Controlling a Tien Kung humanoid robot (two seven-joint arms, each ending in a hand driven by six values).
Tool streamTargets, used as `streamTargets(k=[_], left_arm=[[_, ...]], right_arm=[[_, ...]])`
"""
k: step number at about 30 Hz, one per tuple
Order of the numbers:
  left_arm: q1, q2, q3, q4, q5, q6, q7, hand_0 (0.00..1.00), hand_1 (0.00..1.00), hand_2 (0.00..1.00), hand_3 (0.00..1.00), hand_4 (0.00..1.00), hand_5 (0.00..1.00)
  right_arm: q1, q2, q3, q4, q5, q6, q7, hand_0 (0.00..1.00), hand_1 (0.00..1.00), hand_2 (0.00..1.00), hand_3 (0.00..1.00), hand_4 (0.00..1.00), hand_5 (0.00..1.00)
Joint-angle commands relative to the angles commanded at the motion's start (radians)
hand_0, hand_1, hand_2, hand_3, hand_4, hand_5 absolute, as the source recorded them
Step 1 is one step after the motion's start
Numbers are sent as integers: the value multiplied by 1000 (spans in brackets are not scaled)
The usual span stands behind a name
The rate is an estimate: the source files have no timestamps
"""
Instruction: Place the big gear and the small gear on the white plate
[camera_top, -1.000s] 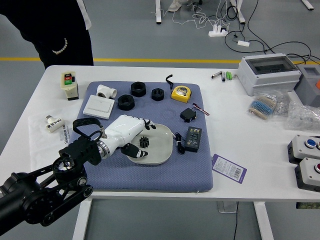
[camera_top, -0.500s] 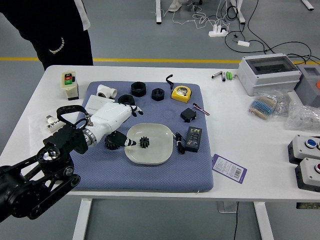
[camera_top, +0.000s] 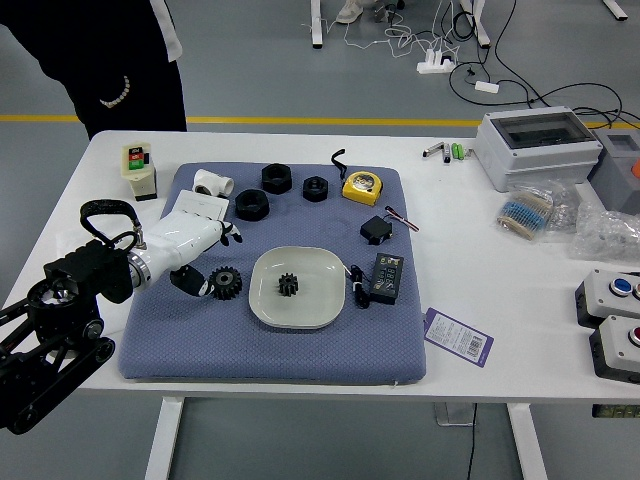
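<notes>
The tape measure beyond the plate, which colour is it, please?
Yellow with black, clearest in the head view.

No text, brand or number can be read. The purple-edged card (camera_top: 458, 337) carries lines of print too small to make out, and the black box (camera_top: 386, 278) bears faint, illegible markings.

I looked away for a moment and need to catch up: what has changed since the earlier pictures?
The left robot hand has drawn back leftward from over the rounded white plate, its fingers open and holding nothing. This brings the big black toothed gear, left of the plate, into full view. The small black toothed gear stayed on the plate.
</notes>
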Motion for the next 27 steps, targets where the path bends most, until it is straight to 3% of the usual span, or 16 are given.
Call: streamTargets(k=[6,20,26,27], left_arm=[[-1,-6,37,15,-17,-18,-4,527,667,733,765,877,85],[-26,-44,49,74,-20,2,-9,521,661,734,758,870,115],[-38,-53,53,109,-24,-2,-13,516,657,730,747,843,98],[-40,-55,55,117,-25,-4,-13,510,644,706,733,779,70]], right_arm=[[-2,0,-3,0,2,-1,0,609,620,721,535,738,704],[3,-1,0,1,-1,0,-1,610,621,721,535,739,705],[6,-2,2,1,-1,0,-1,610,621,721,535,738,703],[6,-2,2,1,-1,0,-1,610,621,721,535,739,703]])
